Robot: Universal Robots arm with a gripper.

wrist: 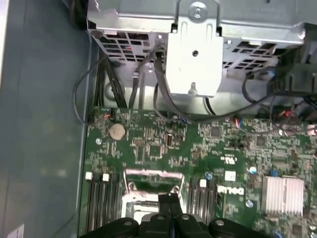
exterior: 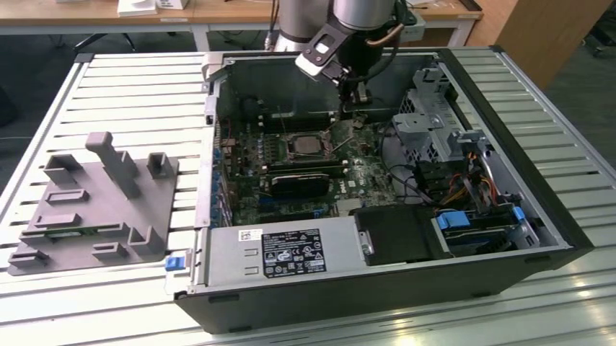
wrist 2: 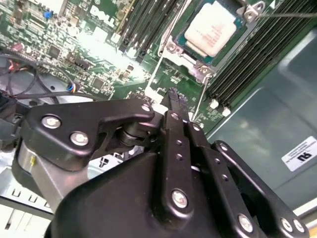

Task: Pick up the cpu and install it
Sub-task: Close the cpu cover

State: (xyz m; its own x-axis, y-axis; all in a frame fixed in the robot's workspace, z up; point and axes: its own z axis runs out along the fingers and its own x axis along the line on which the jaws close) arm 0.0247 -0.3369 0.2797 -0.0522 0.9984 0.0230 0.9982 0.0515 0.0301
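The cpu [exterior: 308, 146] lies flat in its socket on the green motherboard [exterior: 361, 176], inside the open computer case. In the second wrist view its silver-grey top [wrist 2: 210, 27] shows within the socket frame. The socket's metal load plate [wrist: 148, 173] stands swung open beside it. My gripper [exterior: 354, 108] reaches down into the case, just off the cpu toward the case's back wall. Its two black fingers [wrist 2: 173, 106] are pressed together with nothing visible between them, and their tips hover over the open load plate. In the first wrist view the shut gripper [wrist: 170, 198] sits right at that plate.
A grey moulded fixture [exterior: 97, 209] lies on the slatted table at the exterior view's left. Inside the case are a power supply [exterior: 288, 252], a metal drive cage [exterior: 433, 108] with cables, a long black card [exterior: 298, 184], memory slots [wrist 2: 148, 25] and a small heat sink [wrist: 282, 193].
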